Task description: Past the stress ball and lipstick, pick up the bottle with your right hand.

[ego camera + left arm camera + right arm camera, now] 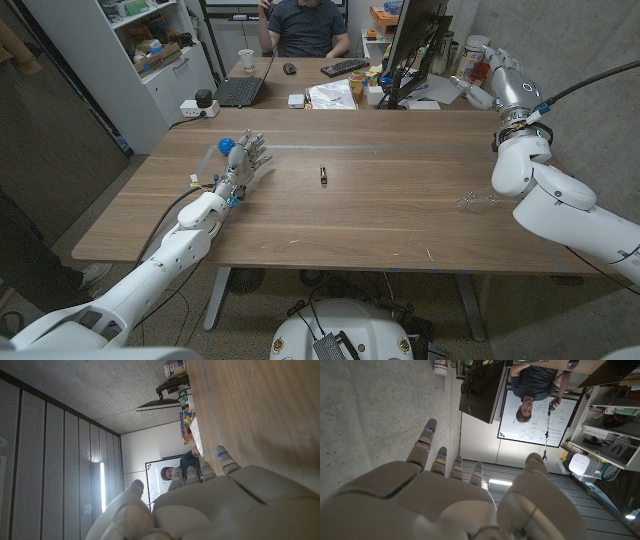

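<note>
The clear bottle (475,200) lay on its side on the table (400,230) at about four o'clock, just beside the right forearm. The right hand (465,505) was raised well off the table toward two o'clock, fingers spread and empty, likely still to descend. The lipstick (323,175) lay near centre. At nine o'clock the left hand (243,160), open, hovered beside the blue stress ball (227,146), apparently waiting.
</note>
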Robot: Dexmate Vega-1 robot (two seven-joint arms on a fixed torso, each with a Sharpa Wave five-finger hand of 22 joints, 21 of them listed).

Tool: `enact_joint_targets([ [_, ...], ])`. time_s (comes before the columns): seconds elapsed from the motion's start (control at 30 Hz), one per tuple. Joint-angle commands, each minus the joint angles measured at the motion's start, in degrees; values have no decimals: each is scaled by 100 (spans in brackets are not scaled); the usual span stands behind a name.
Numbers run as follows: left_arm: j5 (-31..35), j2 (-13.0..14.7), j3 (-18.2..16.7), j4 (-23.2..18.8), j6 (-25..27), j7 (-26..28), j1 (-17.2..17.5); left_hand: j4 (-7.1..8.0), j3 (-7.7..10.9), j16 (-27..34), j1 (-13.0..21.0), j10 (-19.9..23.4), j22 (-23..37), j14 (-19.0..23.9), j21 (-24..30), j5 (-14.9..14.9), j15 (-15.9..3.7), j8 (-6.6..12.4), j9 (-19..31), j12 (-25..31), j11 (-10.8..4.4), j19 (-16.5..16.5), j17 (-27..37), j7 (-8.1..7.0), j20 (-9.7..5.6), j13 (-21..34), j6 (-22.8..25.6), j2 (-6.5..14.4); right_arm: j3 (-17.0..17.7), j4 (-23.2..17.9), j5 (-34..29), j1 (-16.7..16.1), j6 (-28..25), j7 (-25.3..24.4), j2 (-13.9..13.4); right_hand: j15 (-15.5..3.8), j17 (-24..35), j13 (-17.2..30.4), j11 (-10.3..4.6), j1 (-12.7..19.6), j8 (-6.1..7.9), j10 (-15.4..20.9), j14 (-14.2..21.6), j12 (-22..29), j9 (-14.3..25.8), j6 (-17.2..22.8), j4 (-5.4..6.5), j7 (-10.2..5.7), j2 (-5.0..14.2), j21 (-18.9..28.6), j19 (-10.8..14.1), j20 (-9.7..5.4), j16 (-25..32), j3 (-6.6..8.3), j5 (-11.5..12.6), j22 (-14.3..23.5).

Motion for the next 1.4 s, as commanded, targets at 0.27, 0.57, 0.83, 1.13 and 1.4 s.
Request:
enact_joint_targets([
  [0.27,-50,-55,2,393,-10,-375,-227,14,-26,29,9,-28,14,-37,-17,32,-45,30,19,40,-2,15,28,-59,37,13,-23,60,-572,-781,-461,244,-2346,190,-180,66,9,33,47,131,54,-10,-21,6,23,123,-62,-8,21,14,117,35,-32,17,39,14],
  [0.57,-70,-72,25,533,36,-563,-328,13,-34,29,9,-26,14,-37,-22,33,-50,32,19,41,-2,20,28,-62,42,13,-18,58,-1017,-756,-40,701,-3007,363,-316,195,21,42,145,139,-81,-174,-149,-40,43,-231,-7,166,227,-147,-112,56,-83,28,-22,7],
  [0.83,-58,-54,11,522,25,-571,-309,12,-40,29,9,-27,14,-37,-28,33,-41,28,19,40,-5,21,28,-59,40,13,-28,57,-914,-764,-364,575,-3072,976,-304,153,18,43,84,267,-31,-144,-117,-20,45,-166,-55,6,321,-143,-94,46,-72,86,-63,11],
  [1.13,-50,-53,19,548,20,-631,-329,11,-48,25,10,-25,15,-49,-38,33,-39,29,19,40,-5,16,28,-59,42,13,-26,55,-975,-654,-2509,323,-3072,2844,137,150,15,44,83,329,-15,-102,-85,-2,46,-139,-88,-5,328,-130,-54,41,-62,98,-80,14],
  [1.4,-25,-50,30,552,17,-651,-364,11,-53,24,10,-26,15,-51,-43,34,-49,30,19,39,-12,18,27,-60,40,13,-25,54,-1065,-537,-3246,358,-3072,3900,249,147,14,44,84,365,-12,-97,-67,0,46,-137,-107,-7,330,-119,-19,37,-57,105,-88,16],
])
